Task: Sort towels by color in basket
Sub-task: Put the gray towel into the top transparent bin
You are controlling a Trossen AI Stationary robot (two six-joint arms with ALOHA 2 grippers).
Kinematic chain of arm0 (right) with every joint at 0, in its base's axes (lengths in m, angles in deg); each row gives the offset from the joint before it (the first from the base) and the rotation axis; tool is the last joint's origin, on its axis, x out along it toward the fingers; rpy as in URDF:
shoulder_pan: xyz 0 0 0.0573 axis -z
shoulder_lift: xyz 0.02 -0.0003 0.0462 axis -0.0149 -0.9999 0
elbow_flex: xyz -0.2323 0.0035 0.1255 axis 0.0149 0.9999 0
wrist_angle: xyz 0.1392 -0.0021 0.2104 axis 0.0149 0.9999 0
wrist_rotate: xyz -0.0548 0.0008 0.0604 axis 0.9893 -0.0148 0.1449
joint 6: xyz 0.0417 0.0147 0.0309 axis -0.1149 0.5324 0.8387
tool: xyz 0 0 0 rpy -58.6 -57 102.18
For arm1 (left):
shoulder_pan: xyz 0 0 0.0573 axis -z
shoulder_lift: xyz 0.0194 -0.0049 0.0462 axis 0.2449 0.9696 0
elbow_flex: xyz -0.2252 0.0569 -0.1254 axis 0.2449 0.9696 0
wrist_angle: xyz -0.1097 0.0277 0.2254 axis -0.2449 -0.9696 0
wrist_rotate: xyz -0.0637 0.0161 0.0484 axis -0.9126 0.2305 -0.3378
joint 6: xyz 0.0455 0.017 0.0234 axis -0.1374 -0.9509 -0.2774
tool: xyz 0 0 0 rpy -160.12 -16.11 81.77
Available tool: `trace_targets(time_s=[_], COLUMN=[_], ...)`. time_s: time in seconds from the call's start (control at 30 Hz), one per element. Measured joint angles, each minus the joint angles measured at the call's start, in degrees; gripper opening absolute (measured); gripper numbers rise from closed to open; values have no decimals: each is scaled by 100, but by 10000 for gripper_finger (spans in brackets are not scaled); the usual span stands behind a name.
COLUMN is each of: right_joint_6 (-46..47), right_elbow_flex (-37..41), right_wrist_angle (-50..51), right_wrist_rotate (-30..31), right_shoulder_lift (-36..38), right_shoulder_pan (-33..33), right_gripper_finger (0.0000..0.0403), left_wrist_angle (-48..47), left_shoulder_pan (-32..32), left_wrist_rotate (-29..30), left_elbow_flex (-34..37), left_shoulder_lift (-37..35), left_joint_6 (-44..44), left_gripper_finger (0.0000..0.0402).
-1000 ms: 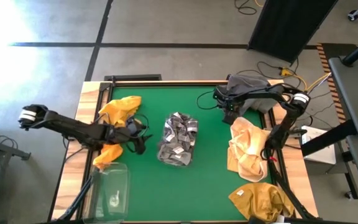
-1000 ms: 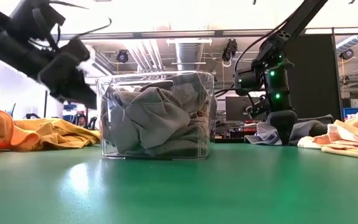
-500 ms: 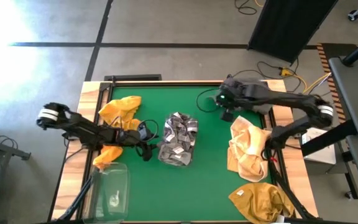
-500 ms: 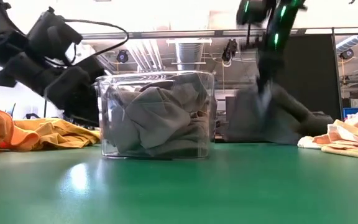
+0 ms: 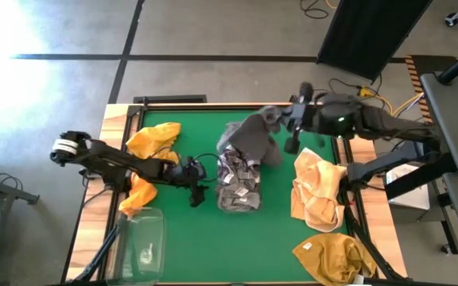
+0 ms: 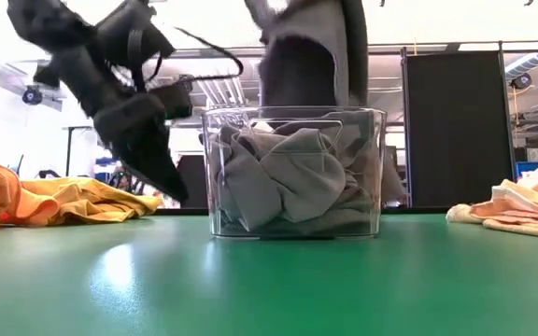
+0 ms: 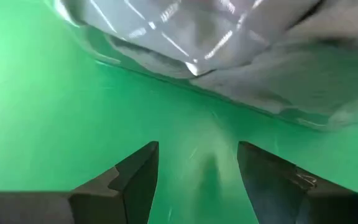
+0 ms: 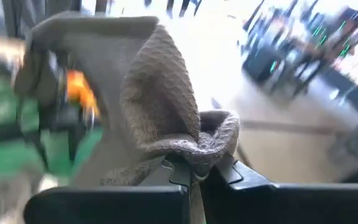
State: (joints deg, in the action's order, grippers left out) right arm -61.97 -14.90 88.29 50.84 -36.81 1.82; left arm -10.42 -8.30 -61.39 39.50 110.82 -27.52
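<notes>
A clear plastic basket (image 5: 238, 184) stands mid-table with grey and checked towels (image 6: 292, 177) inside. My right gripper (image 5: 287, 121) is over the table's far side, shut on a dark grey towel (image 5: 254, 139) that hangs over the basket's far end (image 6: 311, 56). My left gripper (image 5: 197, 189) is open, low at the basket's left wall (image 7: 185, 62). Yellow towels (image 5: 153, 141) lie at the left. A peach towel (image 5: 316, 191) and a mustard towel (image 5: 332, 254) lie at the right. My right gripper pinches a bunched fold of the dark grey towel (image 8: 197, 146) between its two shut fingers. The towel is lifted off the table and hangs slack below the fingers, above the basket. My left gripper is close to the basket's left wall; I cannot tell whether it touches.
An empty clear plastic basket stands at the near left corner. Cables (image 5: 348, 87) run along the far right edge. Green table (image 5: 269, 238) shows bare in front of the basket. In the low view the yellow towels (image 6: 63, 201) sit left of the basket.
My right gripper has lifted the dark grey towel off the far right corner and carried it left, over the basket. My left gripper has moved right, up to the basket's left side. The basket has slid a little toward the table's right edge.
</notes>
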Motion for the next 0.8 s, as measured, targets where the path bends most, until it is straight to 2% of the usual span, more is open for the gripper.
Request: trace_targets(time_s=[0.13,0.23,0.33,0.47,0.63,0.8], right_joint_6=[-31,163,347,464,282,385], right_elbow_flex=[-268,-379,-398,-398,-624,-1397], right_wrist_angle=[-760,-1254,-1859,-2954,-4299,-4741], right_wrist_rotate=[-582,-1162,-1696,-2292,-2429,-2727], right_shoulder_lift=[-36,-68,-96,-263,-629,-1025], right_shoulder_pan=[-4,-4,-4,-4,30,35], right_gripper_finger=[9,9,9,9,9,9], left_wrist_angle=[-1421,-2329,-2456,-1698,-315,660], left_shoulder_pan=[57,119,175,185,185,178], left_wrist_rotate=[180,895,1681,1954,1951,1961], left_elbow_flex=[-623,-1064,-1335,-1407,-1401,-1398], left_shoulder_lift=[-578,-1046,-1433,-1795,-1846,-1728], left_joint_6=[20,90,-10,-629,-1594,-2374], left_gripper_finger=[204,204,204,204,204,204])
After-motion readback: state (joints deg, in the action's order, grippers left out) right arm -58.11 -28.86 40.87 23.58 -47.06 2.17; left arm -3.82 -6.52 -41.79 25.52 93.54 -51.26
